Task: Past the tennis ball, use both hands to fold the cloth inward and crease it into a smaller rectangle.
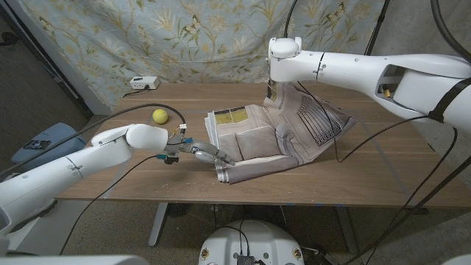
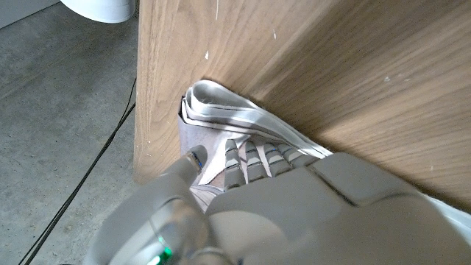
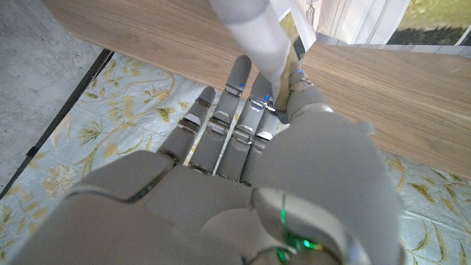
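Note:
The printed grey and beige cloth (image 1: pixel 280 136) lies half folded at the middle of the wooden table (image 1: pixel 368 177). To its left sits the yellow tennis ball (image 1: pixel 160 115). My left hand (image 1: pixel 200 152) reaches in low from the left, its fingers (image 2: pixel 193 158) closing on the cloth's bunched, layered near-left corner (image 2: pixel 221 110). My right hand (image 1: pixel 274 92) hangs at the cloth's far edge and pinches a raised strip of cloth (image 3: pixel 298 33) between thumb and fingers (image 3: pixel 254 118).
A small white box (image 1: pixel 143 82) sits at the table's back left corner. A floral curtain (image 1: pixel 221 37) hangs behind. Black cables (image 1: pixel 368 136) run across the table's right side. The table's front edge (image 2: pixel 137 110) is close to the left hand.

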Robot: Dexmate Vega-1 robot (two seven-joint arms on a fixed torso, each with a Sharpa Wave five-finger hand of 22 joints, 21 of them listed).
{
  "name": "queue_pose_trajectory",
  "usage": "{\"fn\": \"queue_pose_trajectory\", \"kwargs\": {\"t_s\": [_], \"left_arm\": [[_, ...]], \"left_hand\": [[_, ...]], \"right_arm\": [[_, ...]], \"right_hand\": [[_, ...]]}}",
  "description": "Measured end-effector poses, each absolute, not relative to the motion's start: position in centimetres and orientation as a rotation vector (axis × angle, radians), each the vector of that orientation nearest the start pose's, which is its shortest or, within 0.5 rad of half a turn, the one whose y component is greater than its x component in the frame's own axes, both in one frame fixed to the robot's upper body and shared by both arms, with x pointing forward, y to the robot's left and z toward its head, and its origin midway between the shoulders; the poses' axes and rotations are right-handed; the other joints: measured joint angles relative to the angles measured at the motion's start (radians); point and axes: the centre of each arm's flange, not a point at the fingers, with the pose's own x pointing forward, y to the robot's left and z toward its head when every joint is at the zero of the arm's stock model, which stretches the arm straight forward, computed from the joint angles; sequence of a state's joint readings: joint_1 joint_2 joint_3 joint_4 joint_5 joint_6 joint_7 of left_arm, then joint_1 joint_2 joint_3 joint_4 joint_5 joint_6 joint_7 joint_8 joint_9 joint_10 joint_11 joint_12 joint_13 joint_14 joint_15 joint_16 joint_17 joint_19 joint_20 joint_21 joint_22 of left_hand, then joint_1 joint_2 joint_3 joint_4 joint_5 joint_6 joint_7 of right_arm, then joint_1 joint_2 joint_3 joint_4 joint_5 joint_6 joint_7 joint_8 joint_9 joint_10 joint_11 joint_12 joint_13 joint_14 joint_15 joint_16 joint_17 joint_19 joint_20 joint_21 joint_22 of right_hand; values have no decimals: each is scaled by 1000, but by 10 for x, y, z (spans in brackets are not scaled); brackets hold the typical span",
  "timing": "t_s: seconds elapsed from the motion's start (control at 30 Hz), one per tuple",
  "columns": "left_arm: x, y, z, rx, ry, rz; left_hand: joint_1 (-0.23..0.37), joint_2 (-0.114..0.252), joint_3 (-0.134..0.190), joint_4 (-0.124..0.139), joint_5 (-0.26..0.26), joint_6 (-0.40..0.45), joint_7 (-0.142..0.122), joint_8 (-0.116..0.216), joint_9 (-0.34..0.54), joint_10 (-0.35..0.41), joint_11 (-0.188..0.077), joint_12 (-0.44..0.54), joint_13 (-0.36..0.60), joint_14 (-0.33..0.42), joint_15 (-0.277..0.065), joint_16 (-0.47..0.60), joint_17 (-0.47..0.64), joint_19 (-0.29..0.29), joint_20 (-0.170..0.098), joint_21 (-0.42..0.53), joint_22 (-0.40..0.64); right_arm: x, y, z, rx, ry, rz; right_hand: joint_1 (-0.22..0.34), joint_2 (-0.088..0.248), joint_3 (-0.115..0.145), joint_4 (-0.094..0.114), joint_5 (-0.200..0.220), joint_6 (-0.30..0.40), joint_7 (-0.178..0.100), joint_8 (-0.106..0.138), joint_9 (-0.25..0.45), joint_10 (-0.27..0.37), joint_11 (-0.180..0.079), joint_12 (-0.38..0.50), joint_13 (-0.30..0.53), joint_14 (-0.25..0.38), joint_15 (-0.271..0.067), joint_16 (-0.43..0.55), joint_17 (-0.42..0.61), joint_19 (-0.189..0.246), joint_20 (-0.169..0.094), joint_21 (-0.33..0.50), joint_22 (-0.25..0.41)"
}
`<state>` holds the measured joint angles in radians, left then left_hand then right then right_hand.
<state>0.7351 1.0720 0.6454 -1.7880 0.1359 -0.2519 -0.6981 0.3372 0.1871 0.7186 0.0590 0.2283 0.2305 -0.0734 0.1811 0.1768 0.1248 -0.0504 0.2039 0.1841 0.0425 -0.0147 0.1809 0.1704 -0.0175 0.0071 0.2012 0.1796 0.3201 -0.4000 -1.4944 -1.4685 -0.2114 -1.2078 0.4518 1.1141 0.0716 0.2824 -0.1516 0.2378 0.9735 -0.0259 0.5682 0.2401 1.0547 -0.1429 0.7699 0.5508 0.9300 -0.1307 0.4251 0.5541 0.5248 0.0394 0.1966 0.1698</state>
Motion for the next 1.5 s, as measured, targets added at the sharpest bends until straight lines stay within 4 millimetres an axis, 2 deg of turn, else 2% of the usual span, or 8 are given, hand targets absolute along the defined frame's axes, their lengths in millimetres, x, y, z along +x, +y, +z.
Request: {"fn": "queue_pose_trajectory", "kwargs": {"t_s": [0.4,1.0,1.5], "left_arm": [[549,240,-49,1598,-350,-921],[552,243,-49,1600,-344,-910],[554,245,-50,1592,-340,-904]], "left_hand": [[0,0,0,-8,0,-6,-5,0,0,0,0,0,0,-3,-4,-3,0,0,0,0,0],[4,4,0,-16,0,-6,-5,0,0,0,0,0,0,-4,-4,-4,0,0,-4,0,0],[12,4,-3,-19,0,-6,-5,0,0,0,0,0,0,-5,-5,-3,0,-2,-6,-1,0]], "right_arm": [[618,-78,234,-1501,44,-159],[618,-55,232,-1499,40,-100],[614,-26,233,-1505,4,-56]], "right_hand": [[26,8,-5,-5,-3,-7,21,-2,13,-3,14,0,7,30,-9,4,7,39,32,15,0],[53,15,-8,-8,-11,-17,41,-2,22,-7,32,11,17,56,-20,12,11,86,46,23,0],[64,17,-8,-8,-26,-18,50,-5,27,-10,36,12,17,62,-19,12,14,116,62,23,0]]}}
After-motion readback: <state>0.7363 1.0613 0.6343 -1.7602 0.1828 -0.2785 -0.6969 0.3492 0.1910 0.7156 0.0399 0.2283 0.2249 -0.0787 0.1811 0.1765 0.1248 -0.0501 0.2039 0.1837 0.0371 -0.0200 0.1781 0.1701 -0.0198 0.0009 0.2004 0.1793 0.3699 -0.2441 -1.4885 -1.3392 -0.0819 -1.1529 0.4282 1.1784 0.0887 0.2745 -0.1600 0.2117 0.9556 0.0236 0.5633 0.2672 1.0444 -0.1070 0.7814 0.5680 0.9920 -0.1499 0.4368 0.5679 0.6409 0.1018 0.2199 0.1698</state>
